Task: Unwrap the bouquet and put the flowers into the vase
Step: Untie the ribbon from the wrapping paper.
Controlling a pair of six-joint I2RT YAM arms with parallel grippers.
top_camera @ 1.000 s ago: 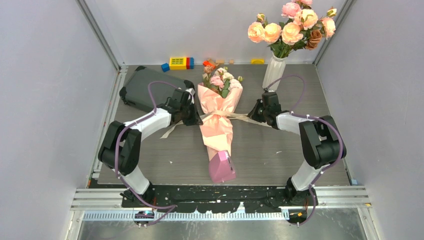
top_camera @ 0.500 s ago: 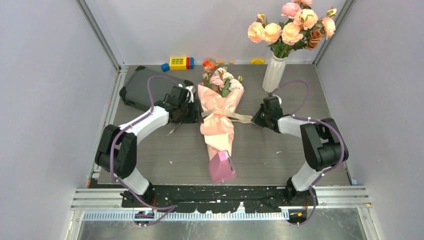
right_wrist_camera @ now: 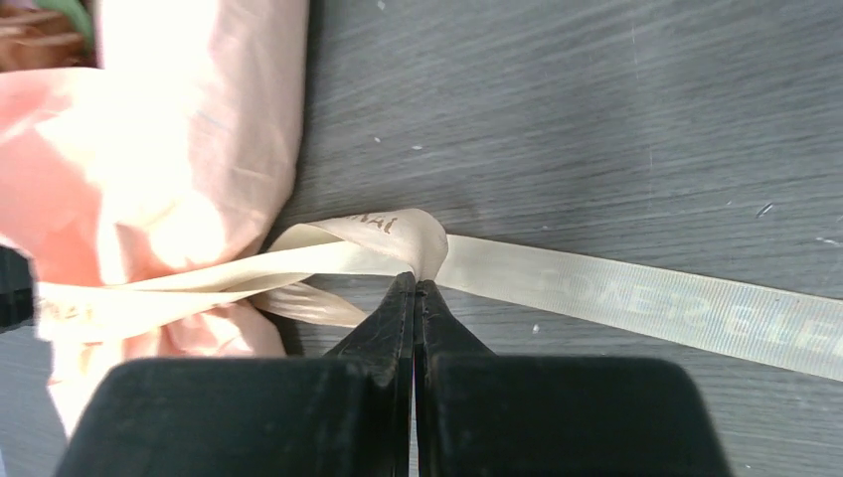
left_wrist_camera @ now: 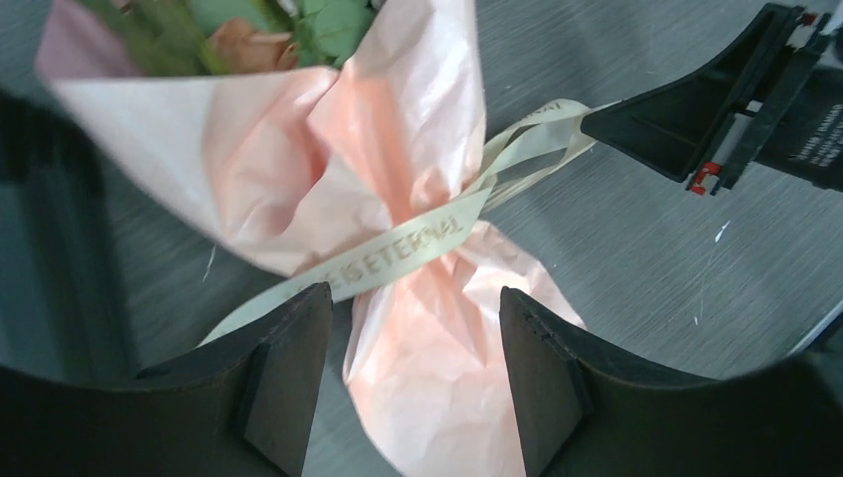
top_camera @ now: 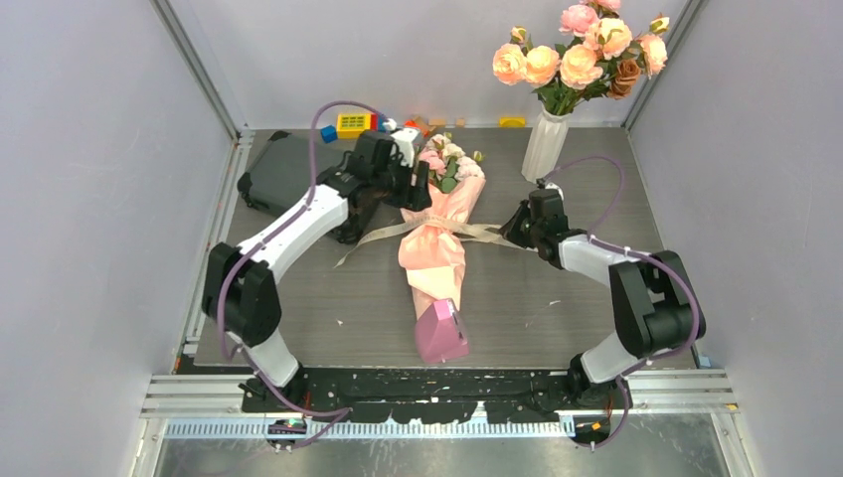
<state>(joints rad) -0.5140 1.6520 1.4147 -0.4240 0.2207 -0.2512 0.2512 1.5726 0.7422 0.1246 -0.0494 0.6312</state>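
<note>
1. The table (top_camera: 517, 298) is carrying the bouquet (top_camera: 434, 243), which is lying lengthwise with its blooms pointing away from my bases.
2. The vase (top_camera: 546, 144) is standing upright beyond the bouquet, to its right and well apart.
3. My left gripper (left_wrist_camera: 416, 318) is hovering above the bouquet's waist, fingers apart and gripping nothing.
4. My right gripper (right_wrist_camera: 415, 288) is lying just right of the bouquet, fingers pinched together on the ribbon (right_wrist_camera: 636, 298).
5. The flowers (top_camera: 444, 159) are poking from the bouquet's far end.
6. I judge that I am untying; next, the ribbon needs pulling away from the bouquet while the left steadies the paper.
</note>
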